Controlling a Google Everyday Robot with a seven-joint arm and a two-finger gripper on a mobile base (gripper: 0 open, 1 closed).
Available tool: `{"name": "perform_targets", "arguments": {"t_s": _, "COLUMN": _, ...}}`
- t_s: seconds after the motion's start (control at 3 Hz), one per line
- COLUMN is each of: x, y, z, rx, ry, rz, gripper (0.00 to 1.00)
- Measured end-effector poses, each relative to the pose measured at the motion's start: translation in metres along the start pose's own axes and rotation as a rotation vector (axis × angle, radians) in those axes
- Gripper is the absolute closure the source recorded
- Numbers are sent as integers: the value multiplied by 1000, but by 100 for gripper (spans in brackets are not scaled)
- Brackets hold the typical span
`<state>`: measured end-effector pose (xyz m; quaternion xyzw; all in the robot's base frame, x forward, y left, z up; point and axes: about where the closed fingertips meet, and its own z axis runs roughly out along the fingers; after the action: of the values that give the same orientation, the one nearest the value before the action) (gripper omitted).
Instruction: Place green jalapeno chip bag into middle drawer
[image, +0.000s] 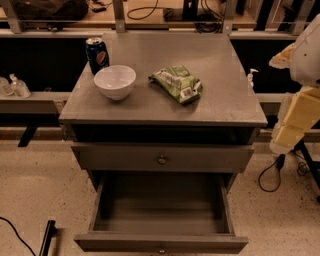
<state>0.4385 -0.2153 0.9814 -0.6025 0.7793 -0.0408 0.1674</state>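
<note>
Gripper (294, 120) is held up at the right edge; it is open. Well to its left, the green jalapeno chip bag (177, 84) is laid on the grey cabinet top (220, 60). Lower left of it, the middle drawer (160, 205) is pulled open.

The gripper (292, 120) hangs at the right edge, beside the grey cabinet (165, 102), and the arm (310, 55) above it is cut off by that edge. The pulled-out middle drawer (160, 215) is cut by the bottom edge, so that its front and its knob (161, 249) show only in part. The print on the green jalapeno chip bag (176, 83) is too small to read.
</note>
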Motion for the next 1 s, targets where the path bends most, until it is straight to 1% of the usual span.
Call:
{"name": "perform_targets", "arguments": {"t_s": 0.33, "x": 0, "y": 0, "z": 0, "rx": 0, "ry": 0, "rz": 0, "gripper": 0}}
{"name": "perform_targets", "arguments": {"t_s": 0.67, "x": -19, "y": -34, "z": 14, "rx": 19, "ry": -31, "rz": 24, "gripper": 0}}
{"name": "perform_targets", "arguments": {"t_s": 1.0, "x": -57, "y": -94, "z": 43, "rx": 53, "ry": -78, "rz": 34, "gripper": 0}}
